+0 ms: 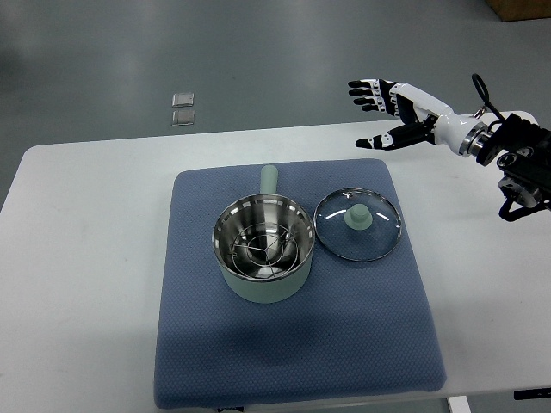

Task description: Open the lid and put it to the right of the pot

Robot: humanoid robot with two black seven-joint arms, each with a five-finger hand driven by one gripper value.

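The pot [263, 249] stands uncovered near the middle of the blue mat [293, 353], its handle pointing to the far edge; the lid [357, 224] lies flat on the mat just right of the pot, rim close to the pot's wall, knob up; the right hand [385, 112] hangs above the far right corner of the table [77, 258], fingers spread and holding nothing, well apart from the lid; bare mat lies open nearer the camera.
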